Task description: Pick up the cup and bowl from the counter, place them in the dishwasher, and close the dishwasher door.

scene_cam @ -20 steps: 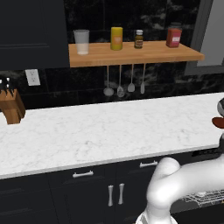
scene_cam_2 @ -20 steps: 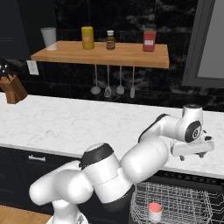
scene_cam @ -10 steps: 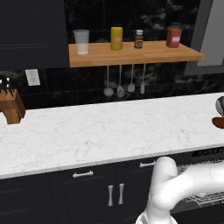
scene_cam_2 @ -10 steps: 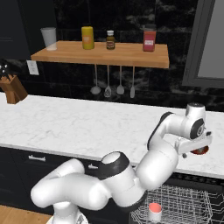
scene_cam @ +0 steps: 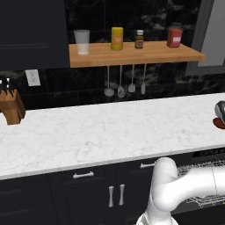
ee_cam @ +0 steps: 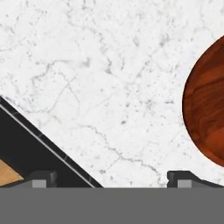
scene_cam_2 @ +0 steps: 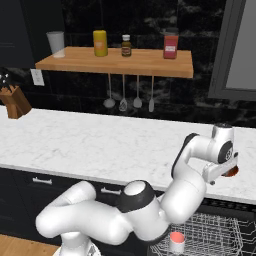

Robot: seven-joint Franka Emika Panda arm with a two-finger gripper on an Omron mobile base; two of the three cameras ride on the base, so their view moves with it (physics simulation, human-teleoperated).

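The dark red-brown bowl (scene_cam_2: pixel 232 171) sits on the white marble counter (scene_cam_2: pixel 100 145) near its right front edge; it also shows at the edge of the left base view as the bowl (scene_cam: pixel 218 123). My gripper (scene_cam_2: pixel 220 176) hangs just left of the bowl, pointing down at the counter. In the hand view the gripper (ee_cam: pixel 111 179) is open over bare marble, with the bowl (ee_cam: pixel 205 118) off to the right, outside the fingertips (ee_cam: pixel 179 177). The cup (scene_cam_2: pixel 176 241) stands upright in the wire rack (scene_cam_2: pixel 215 232) of the open dishwasher (scene_cam_2: pixel 235 206) below.
A wooden shelf (scene_cam_2: pixel 115 62) above the counter carries a clear glass (scene_cam_2: pixel 56 42), a yellow jar (scene_cam_2: pixel 100 43), a small bottle and a red jar (scene_cam_2: pixel 170 46). Utensils hang under it. A knife block (scene_cam_2: pixel 15 100) stands at the far left. Dark cabinets (scene_cam: pixel 88 193) run below.
The hand has twisted and has settled beside the bowl; the elbow has swung right. The fingers stay apart. Bowl and cup have not moved.
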